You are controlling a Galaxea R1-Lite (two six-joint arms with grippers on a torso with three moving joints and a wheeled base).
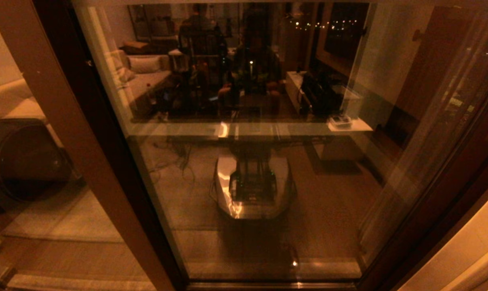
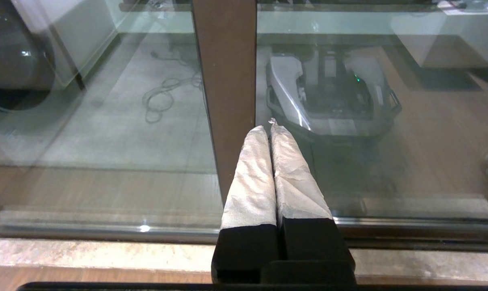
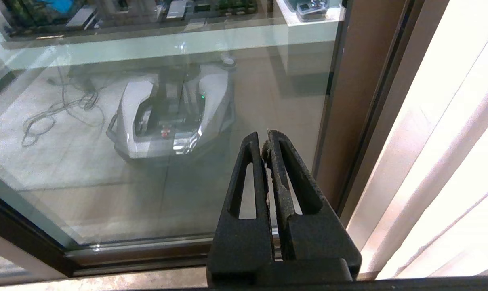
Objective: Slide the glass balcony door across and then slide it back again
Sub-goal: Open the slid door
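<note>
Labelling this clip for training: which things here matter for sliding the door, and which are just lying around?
For the job:
glass door
left claw, shut, near the door's brown upright
right claw, shut, near the side frame

Just about:
curtain
round dark drum

A home: before me a glass balcony door [image 1: 248,182] reflects a living room with a sofa [image 1: 147,79], and a curtain [image 3: 442,161] hangs beside it.

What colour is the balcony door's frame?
Brown frame, clearest in the left wrist view.
</note>
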